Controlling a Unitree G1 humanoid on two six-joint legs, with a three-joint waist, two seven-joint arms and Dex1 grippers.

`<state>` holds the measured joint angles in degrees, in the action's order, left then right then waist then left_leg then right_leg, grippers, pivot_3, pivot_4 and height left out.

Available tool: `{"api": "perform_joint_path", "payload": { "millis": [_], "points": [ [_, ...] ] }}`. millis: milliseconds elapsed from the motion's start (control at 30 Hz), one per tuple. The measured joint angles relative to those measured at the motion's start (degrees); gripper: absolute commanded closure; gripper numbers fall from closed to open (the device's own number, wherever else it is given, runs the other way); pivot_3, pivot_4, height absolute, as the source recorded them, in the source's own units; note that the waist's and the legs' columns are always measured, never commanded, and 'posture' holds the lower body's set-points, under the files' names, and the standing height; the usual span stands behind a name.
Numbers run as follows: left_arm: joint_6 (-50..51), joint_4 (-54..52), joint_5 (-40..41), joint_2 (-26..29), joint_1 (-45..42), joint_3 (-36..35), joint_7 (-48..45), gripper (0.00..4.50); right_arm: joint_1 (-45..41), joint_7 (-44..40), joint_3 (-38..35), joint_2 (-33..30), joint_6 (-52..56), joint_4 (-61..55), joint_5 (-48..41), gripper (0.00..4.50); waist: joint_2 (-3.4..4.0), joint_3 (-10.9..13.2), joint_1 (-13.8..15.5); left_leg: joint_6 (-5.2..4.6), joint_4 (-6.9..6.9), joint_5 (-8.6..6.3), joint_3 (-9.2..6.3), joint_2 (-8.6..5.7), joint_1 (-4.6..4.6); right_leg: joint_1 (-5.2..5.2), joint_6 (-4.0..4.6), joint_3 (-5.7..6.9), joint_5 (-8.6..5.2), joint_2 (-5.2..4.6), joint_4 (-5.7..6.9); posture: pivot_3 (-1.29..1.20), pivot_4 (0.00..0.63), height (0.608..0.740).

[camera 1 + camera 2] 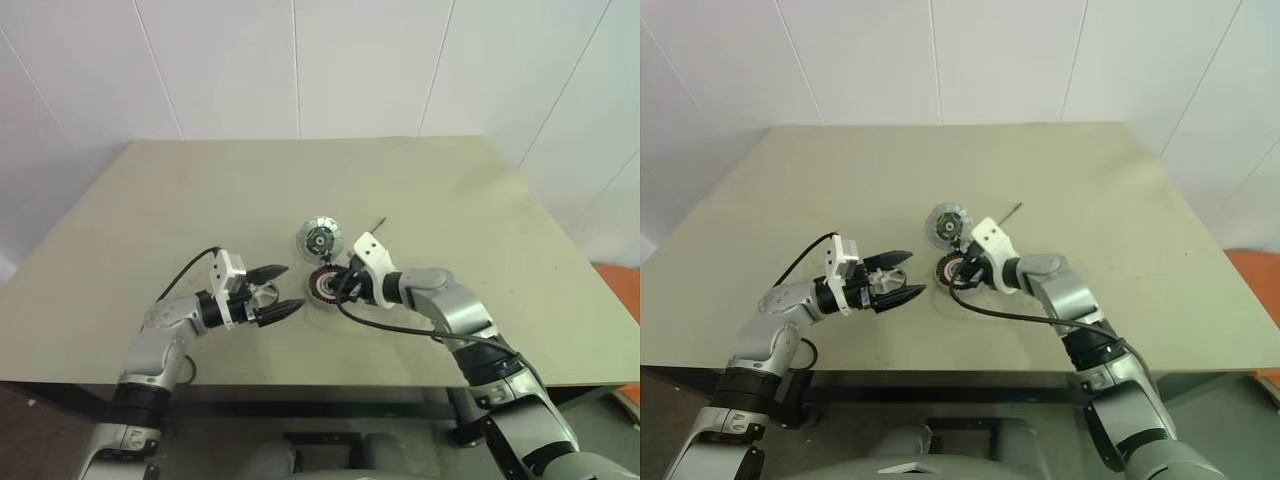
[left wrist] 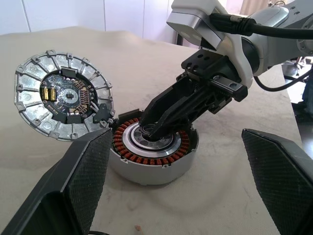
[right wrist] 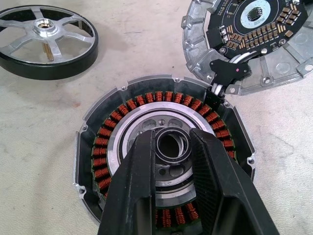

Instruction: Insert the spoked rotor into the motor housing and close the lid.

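With right gripper pinching a small ring at motor housing centre and left gripper agape, still pre-insertion: fetch spoked rotor, 9 o'clock of housing.

My left gripper is held level with its two black fingers spread wide apart and nothing between them, pointing across toward my right gripper. My right arm reaches in from the other side, wrist bent so that gripper tips downward and toward the left one. Its fingers are drawn near each other, a narrow gap between the tips.
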<state>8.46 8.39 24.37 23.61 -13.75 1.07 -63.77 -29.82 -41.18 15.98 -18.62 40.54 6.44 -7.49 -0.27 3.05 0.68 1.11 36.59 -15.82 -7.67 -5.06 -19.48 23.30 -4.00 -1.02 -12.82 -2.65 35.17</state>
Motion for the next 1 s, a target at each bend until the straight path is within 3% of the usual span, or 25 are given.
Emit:
{"api": "perform_joint_path", "payload": {
  "millis": [1000],
  "points": [
    [-0.01, 0.6, -0.1, 0.09, 0.0, 0.1, -0.15, 0.0, 0.88, -0.02, 1.08, -0.85, -0.98, -1.39, 0.42, 3.84, 0.0, 0.0, 0.08, 0.0, -0.13, 0.0, 0.0, -0.01, 0.0, 0.0, -0.01, 0.0, -0.01, -0.02, -0.12, 0.0, 0.0, 0.74]
  ]
}}
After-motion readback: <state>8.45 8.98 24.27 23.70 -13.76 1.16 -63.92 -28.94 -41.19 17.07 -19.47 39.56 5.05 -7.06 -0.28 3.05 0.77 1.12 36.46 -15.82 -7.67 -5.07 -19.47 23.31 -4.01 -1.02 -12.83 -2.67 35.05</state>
